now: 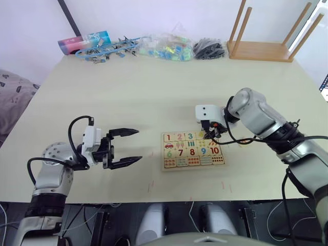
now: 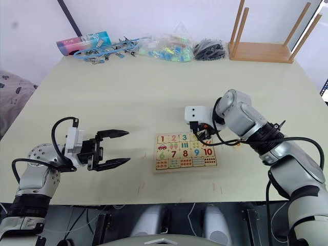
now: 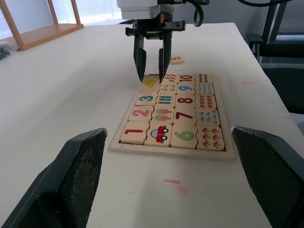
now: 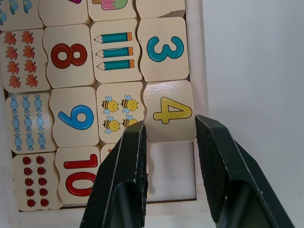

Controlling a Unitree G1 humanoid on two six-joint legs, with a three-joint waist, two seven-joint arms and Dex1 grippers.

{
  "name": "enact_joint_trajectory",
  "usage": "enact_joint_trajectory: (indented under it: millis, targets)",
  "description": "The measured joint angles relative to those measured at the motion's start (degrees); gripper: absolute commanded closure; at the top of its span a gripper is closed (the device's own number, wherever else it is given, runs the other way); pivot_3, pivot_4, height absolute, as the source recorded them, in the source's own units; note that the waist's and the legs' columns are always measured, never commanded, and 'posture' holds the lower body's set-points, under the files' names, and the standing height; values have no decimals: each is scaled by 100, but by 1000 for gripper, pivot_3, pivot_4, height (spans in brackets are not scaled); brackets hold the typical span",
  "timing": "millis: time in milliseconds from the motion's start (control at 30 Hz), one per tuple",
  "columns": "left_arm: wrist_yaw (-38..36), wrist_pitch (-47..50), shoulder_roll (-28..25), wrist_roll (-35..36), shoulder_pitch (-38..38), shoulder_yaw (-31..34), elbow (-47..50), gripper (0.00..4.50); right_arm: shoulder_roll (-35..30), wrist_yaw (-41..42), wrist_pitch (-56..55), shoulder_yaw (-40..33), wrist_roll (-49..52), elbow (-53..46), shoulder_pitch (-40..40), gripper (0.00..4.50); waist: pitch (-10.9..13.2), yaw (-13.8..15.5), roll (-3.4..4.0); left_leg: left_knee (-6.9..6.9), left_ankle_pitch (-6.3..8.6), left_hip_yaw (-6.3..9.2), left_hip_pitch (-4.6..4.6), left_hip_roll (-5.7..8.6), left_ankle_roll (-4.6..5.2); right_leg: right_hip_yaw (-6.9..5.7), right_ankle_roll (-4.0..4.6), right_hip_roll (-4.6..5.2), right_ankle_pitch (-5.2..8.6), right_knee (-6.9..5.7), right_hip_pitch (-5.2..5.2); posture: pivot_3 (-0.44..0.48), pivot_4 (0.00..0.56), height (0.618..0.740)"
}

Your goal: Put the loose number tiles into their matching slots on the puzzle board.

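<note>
Tiles 1, 2 and 3 sat in the far row of the puzzle board, which lay flat on the counter. From the head, the left end effector hovered left of the board, fingers apart.

From the left wrist, the 5 tile lay loose beyond the board.

From the right wrist, the right end effector straddled the 4 tile, fingers parted, beside an empty slot.
</note>
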State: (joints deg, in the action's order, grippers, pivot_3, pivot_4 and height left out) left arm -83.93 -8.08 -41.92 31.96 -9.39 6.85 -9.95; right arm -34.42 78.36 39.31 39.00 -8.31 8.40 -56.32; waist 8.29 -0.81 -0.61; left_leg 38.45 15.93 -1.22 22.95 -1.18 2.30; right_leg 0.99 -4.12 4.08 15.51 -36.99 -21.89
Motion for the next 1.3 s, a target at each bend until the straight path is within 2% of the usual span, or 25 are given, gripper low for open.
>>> enact_joint_trajectory:
  millis: [267,300,333,467,700,867,933,1033,1133,1167,1233,1300]
  targets:
    - [6,22,16,-29,1,0,30,0,10,8,-94,-1,-18,55,5,3559,0,-1,0,0,0,0,0,0,0,0,0,0,0,0,0,0,150,740]
    - [7,23,18,-30,1,0,30,0,8,14,-108,-1,-21,57,5,2536,0,-1,0,0,0,0,0,0,0,0,0,0,0,0,0,0,150,740]
    - [7,23,21,-30,0,0,30,0,8,27,-128,0,-22,62,19,2222,0,0,0,0,0,0,0,0,0,0,0,0,0,0,0,0,150,740]
    - [5,26,44,-30,-3,0,30,0,4,48,-154,-1,-36,104,58,257,0,1,0,0,0,0,0,0,0,0,0,0,0,0,0,0,150,740]
    - [1,28,52,-32,-20,-1,30,0,4,48,-100,-25,-29,125,58,257,0,2,0,0,0,0,0,0,0,0,0,0,0,1,0,0,150,740]
    - [3,35,78,-36,-79,-3,30,0,-28,8,-133,-370,144,150,82,257,1,3,0,-1,0,0,0,0,0,0,0,1,0,1,0,0,150,740]
    - [5,44,88,-38,-93,-5,30,0,-75,-21,-156,-622,287,106,152,653,2,4,-1,-2,0,0,1,0,0,0,0,1,0,2,1,0,150,740]
    - [1,49,91,-41,-116,-10,31,0,-114,-98,-170,-953,497,-78,323,1675,2,3,-2,-3,0,1,0,-1,0,0,0,2,0,2,1,0,150,740]
    - [-6,61,96,-46,-159,-15,30,0,-70,-277,-238,-1395,791,-269,606,3022,2,5,-3,-3,0,1,1,-2,0,-1,0,2,0,2,1,0,150,740]
    - [-8,65,96,-47,-169,-15,30,0,-32,-321,-259,-1522,890,-313,688,3756,2,4,-3,-3,0,1,0,-2,0,0,0,2,0,2,1,0,150,740]
    - [-11,107,97,-50,-201,-22,30,0,46,-509,-395,-1811,1156,-499,960,4413,3,4,-3,-4,0,0,0,-1,1,1,0,2,0,2,0,0,150,740]
    - [-13,115,99,-52,-213,-31,30,0,181,-661,-599,-2059,1311,-556,1197,4413,1,6,-7,-5,0,2,0,-2,0,-1,0,2,0,3,2,0,150,740]
